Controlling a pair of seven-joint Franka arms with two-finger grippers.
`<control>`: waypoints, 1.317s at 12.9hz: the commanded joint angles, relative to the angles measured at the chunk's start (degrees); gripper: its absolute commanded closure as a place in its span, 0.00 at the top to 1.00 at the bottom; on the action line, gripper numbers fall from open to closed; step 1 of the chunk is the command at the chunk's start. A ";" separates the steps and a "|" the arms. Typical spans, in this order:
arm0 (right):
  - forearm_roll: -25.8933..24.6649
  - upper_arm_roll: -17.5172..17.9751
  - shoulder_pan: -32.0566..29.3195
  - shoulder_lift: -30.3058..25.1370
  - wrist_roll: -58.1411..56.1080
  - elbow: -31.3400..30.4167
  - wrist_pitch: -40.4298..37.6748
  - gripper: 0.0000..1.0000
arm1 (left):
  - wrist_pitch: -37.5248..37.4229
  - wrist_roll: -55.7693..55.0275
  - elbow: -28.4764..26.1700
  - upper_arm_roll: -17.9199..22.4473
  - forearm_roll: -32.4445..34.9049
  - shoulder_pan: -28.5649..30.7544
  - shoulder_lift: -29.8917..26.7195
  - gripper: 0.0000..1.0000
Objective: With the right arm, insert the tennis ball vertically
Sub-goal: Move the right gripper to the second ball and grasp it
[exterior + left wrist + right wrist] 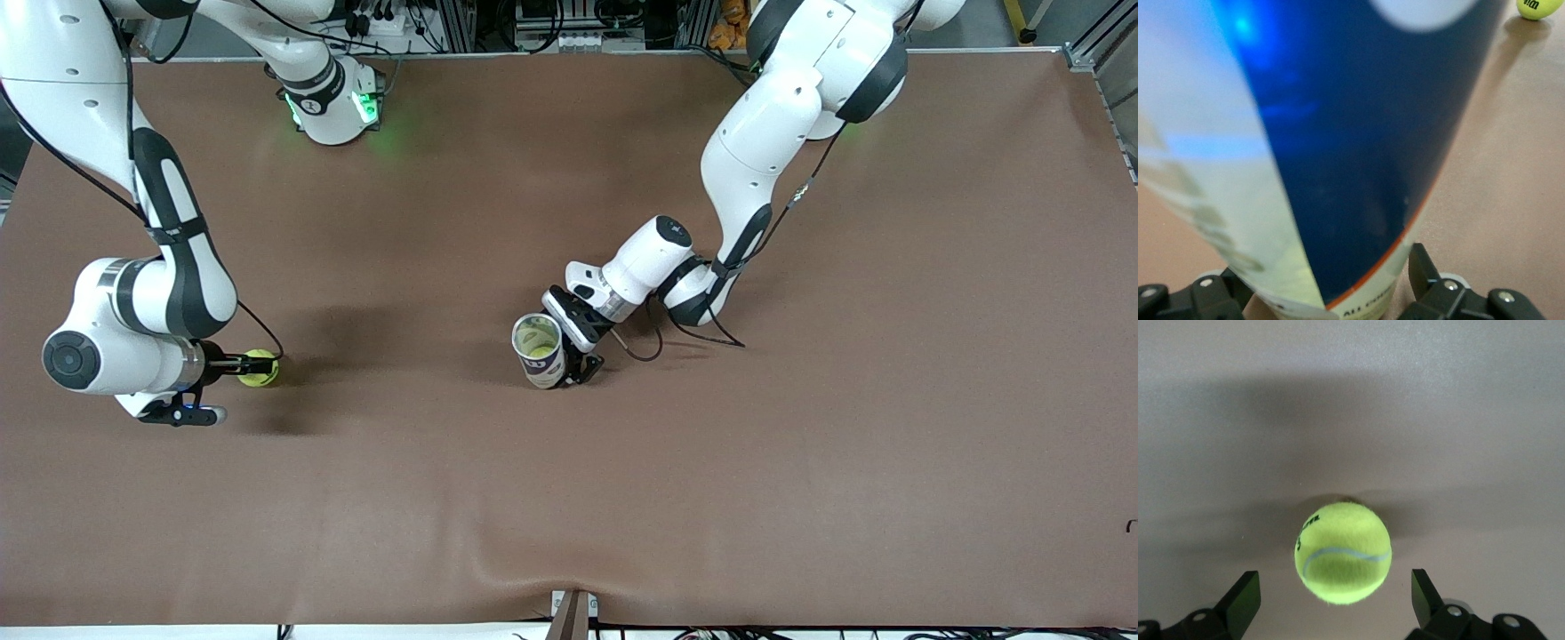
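**Barely started: ball on the table, can upright and waiting**

So far you have only the setup. The tennis ball (259, 368) lies on the brown table (800, 489) at the right arm's end, and the right gripper (252, 365) is low at it with its fingers spread wide, one on each side of the ball and neither touching it in the right wrist view. Nothing is lifted yet.

The tennis ball can (540, 350) stands upright near the middle of the table, well apart from the ball, its open mouth facing up. The left gripper (578, 367) sits low at the can's base with its fingers around it; you cannot tell whether they press on the wall or stand just off it.

Still ahead of you, by my reading: close on the ball, carry it over the can, and drop it straight down.

The ball looks bright yellow-green and fuzzy, with a pale curved seam and dark lettering. The can is dark blue and white, with an orange line near its base.
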 commanded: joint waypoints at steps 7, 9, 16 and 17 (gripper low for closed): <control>-0.91 0.89 -1.09 -1.64 -3.98 -5.39 6.75 0.25 | 0.88 -0.11 -1.58 0.20 0.47 0.09 -0.80 0.95; -0.73 0.98 -0.48 -1.99 -3.47 -4.52 5.61 0.00 | 0.88 -0.11 -1.58 0.20 0.47 0.09 -0.88 0.95; 10.24 3.00 8.03 -2.08 17.32 17.61 -20.56 0.00 | 0.88 -0.11 -2.55 -0.42 0.47 0.52 -1.41 0.97; 12.60 3.00 9.78 -2.08 22.41 20.33 -23.37 0.00 | 0.88 -0.11 -2.64 -0.42 0.47 0.44 -1.58 0.97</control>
